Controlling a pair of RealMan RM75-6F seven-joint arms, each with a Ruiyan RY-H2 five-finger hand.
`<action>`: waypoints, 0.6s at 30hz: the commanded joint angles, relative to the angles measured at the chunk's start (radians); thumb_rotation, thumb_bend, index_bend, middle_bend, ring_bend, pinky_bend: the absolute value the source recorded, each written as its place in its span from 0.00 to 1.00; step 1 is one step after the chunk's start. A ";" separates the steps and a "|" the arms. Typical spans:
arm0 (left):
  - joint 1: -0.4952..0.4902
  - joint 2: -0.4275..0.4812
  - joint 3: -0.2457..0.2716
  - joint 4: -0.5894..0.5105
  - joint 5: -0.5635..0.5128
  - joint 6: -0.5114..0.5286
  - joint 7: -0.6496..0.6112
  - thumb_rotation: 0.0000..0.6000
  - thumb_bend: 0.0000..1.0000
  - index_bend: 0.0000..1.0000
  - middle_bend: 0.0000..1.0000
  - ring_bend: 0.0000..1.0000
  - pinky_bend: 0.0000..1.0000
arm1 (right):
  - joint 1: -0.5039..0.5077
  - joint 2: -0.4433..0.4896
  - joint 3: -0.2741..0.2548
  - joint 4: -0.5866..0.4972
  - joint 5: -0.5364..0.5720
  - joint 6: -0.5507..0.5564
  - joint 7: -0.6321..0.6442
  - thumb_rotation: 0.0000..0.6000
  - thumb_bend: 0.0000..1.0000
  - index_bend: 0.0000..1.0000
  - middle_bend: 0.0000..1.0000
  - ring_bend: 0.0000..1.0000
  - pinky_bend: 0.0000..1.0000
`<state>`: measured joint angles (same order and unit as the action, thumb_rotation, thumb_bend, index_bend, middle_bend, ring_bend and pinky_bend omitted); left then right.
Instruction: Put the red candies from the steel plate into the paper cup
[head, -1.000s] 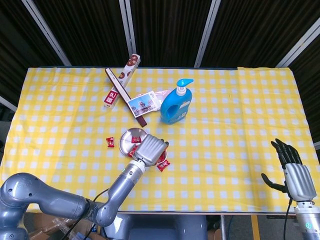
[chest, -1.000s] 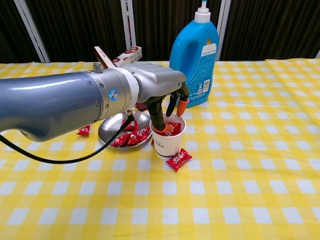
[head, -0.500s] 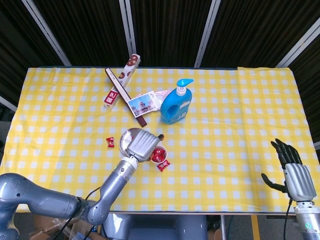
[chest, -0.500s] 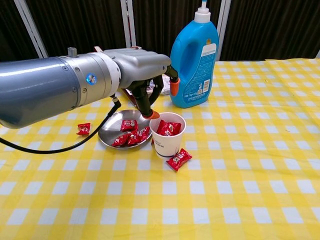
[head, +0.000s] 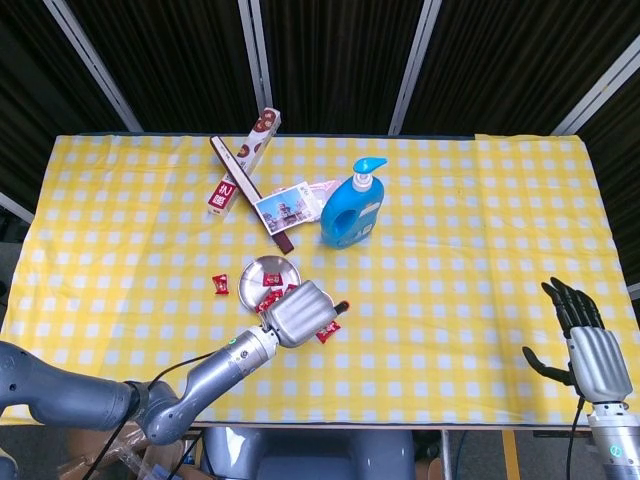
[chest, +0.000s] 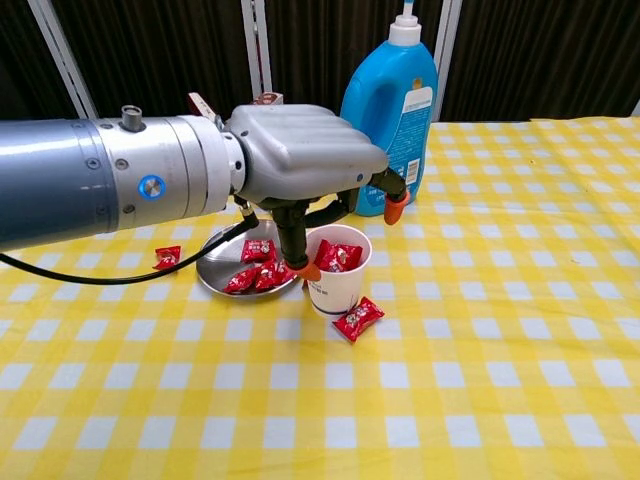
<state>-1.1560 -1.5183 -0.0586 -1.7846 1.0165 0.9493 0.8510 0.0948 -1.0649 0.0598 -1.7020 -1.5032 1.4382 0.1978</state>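
Now hovering at the frame's centre, the left hand (chest: 305, 165), fingers spread and gripping nothing, one fingertip (chest: 300, 270) hanging just beside the paper cup (chest: 335, 278). Sitting inside that cup, some red candies (chest: 338, 256); lying left of it in the steel plate (chest: 215, 272), a few more (chest: 258, 272). Resting on the surface (chest: 480, 360) below the cup, a stray candy (chest: 358, 318). Waiting at lower right, the right hand (head: 588, 345), open.
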 joint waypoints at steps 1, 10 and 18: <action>-0.016 0.004 0.031 0.041 0.061 -0.028 0.023 1.00 0.16 0.27 0.82 0.91 0.92 | 0.000 0.000 0.000 -0.001 0.000 0.001 -0.001 1.00 0.34 0.00 0.00 0.00 0.00; -0.042 -0.057 0.024 0.097 0.016 -0.079 0.042 1.00 0.17 0.27 0.81 0.91 0.92 | -0.002 0.000 0.004 -0.002 0.007 0.003 -0.002 1.00 0.34 0.00 0.00 0.00 0.00; -0.063 -0.102 0.028 0.144 -0.007 -0.107 0.064 1.00 0.18 0.29 0.81 0.90 0.92 | -0.003 0.002 0.006 -0.007 0.016 0.001 -0.004 1.00 0.34 0.00 0.00 0.00 0.00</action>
<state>-1.2172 -1.6177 -0.0309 -1.6437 1.0116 0.8450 0.9137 0.0919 -1.0625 0.0658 -1.7089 -1.4870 1.4391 0.1936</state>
